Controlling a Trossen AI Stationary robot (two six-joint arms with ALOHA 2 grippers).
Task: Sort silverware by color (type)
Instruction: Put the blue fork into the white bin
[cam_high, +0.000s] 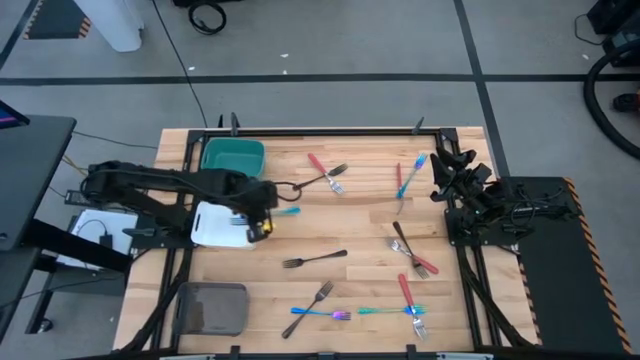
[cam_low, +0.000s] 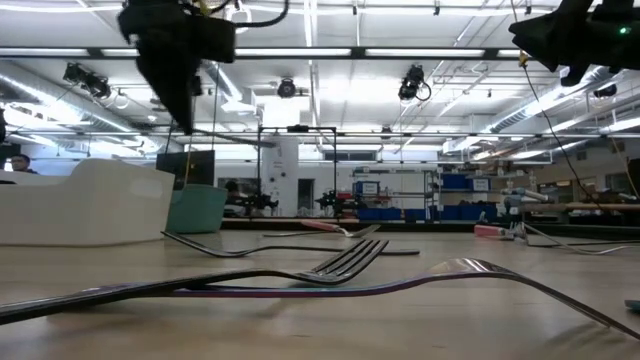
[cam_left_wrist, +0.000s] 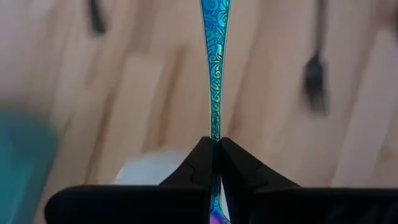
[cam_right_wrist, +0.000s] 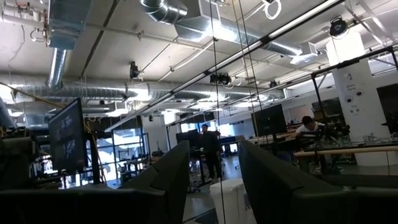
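Forks (cam_high: 315, 260) strewn on table (cam_high: 360, 215), trays (cam_high: 232, 155) at left

White tray (cam_high: 218, 226) as landmark: left arm (cam_high: 150, 187) overhangs it, teal tray (cam_high: 232, 155) crowds far side, grey tray (cam_high: 212, 307) sits on near side. Bare wood between white tray and dark fork (cam_high: 314, 260).

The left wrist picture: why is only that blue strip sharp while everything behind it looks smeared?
In the left wrist view, the iridescent blue utensil sits close to the lens, pinched in the left gripper, so its scroll pattern is crisp; the wooden table and a dark fork beyond it are smeared by the arm's motion.
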